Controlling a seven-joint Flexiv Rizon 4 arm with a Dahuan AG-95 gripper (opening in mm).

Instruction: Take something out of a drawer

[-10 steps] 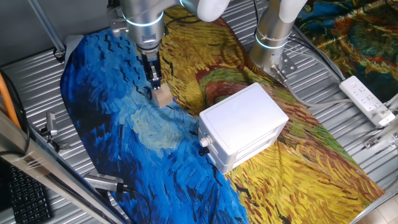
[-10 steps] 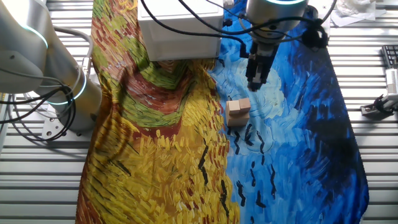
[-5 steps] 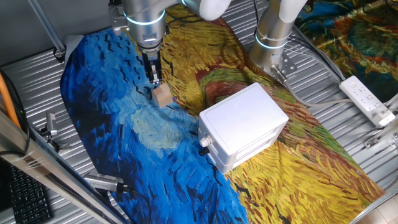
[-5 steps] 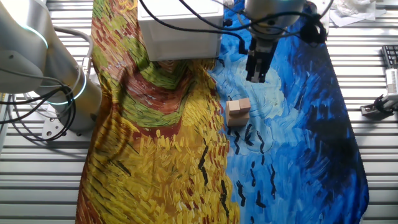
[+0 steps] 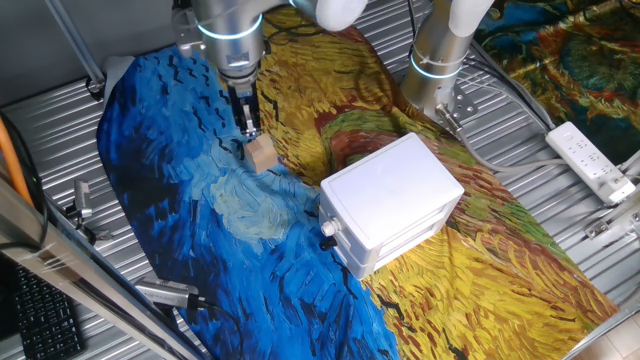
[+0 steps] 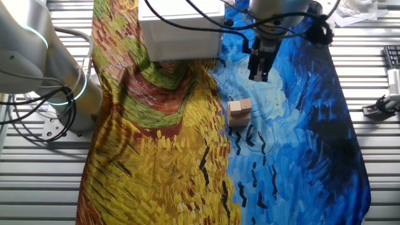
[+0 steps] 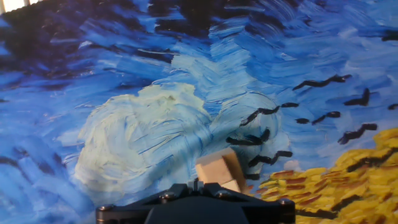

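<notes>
A small white cabinet (image 5: pixel 392 192) stands on the painted cloth, its drawer (image 5: pixel 352 243) pushed in and a round knob (image 5: pixel 328 229) on the front. A small wooden block (image 5: pixel 261 155) lies on the blue part of the cloth, some way from the cabinet. My gripper (image 5: pixel 248 128) hangs just above and beside the block, not touching it, closed with nothing between its fingers. From the other side, the gripper (image 6: pixel 259 76) sits to the right of the cabinet (image 6: pixel 181 30) and the block (image 6: pixel 239 112). The hand view shows the block (image 7: pixel 219 172) at the bottom edge; the closed fingertips show there too.
A second robot arm's base (image 5: pixel 436 60) stands behind the cabinet. A white power strip (image 5: pixel 590 160) lies at the right on the metal table (image 5: pixel 60 130). A keyboard (image 5: pixel 35 325) sits at the lower left. Cables hang over the cabinet (image 6: pixel 187 19).
My gripper has risen a little, away from the wooden block. The block and the cabinet have stayed where they were.
</notes>
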